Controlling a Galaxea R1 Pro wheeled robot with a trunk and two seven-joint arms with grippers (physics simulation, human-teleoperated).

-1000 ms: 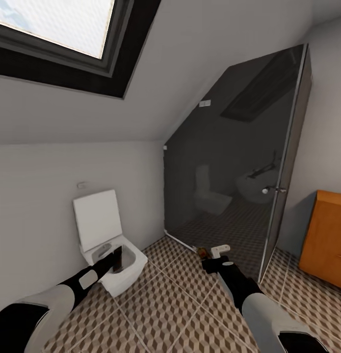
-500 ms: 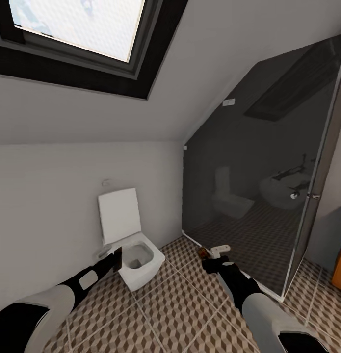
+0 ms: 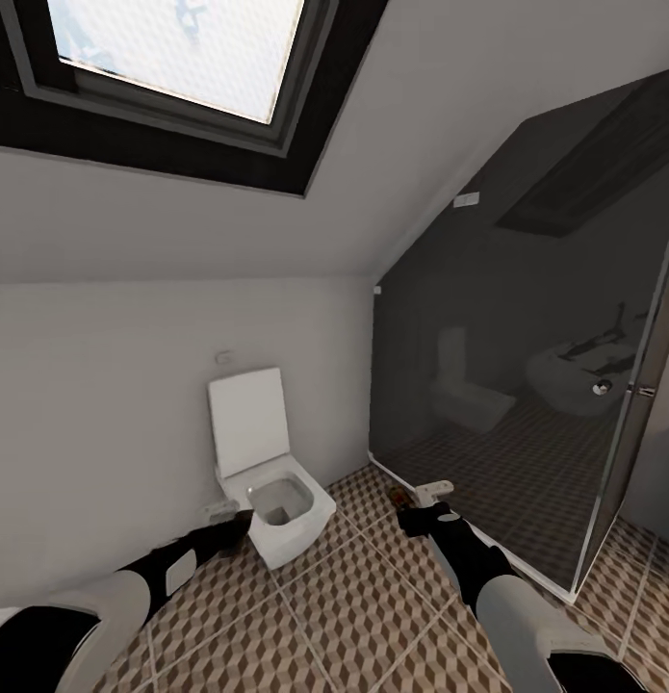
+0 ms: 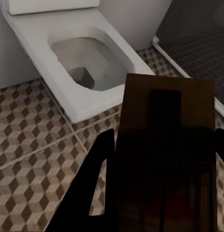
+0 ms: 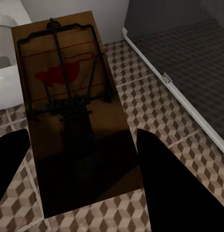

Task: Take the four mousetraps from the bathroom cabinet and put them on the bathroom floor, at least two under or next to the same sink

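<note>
A brown wooden mousetrap (image 4: 165, 164) sits flat between the black fingers of my left gripper (image 4: 162, 140), which is shut on it, low beside the toilet (image 3: 276, 500). My right gripper (image 5: 82, 145) is shut on a second mousetrap (image 5: 68, 92) with black wire and a red print. In the head view the right gripper (image 3: 418, 504) hovers above the cube-patterned bathroom floor (image 3: 353, 597), close to the shower glass, with a brown end of its mousetrap (image 3: 399, 496) poking out. The left gripper (image 3: 238, 523) hangs near the toilet's front corner. Cabinet and sink are out of view.
A white toilet with its lid up stands against the white wall. A dark glass shower enclosure (image 3: 527, 385) with a raised white sill (image 5: 174, 92) fills the right side. A skylight (image 3: 180, 58) sits in the sloped ceiling. Open tiles lie between my arms.
The camera has turned left: toilet and shower glass slid right in the picture, and the orange cabinet left at the right edge. My left gripper has dropped a little lower.
</note>
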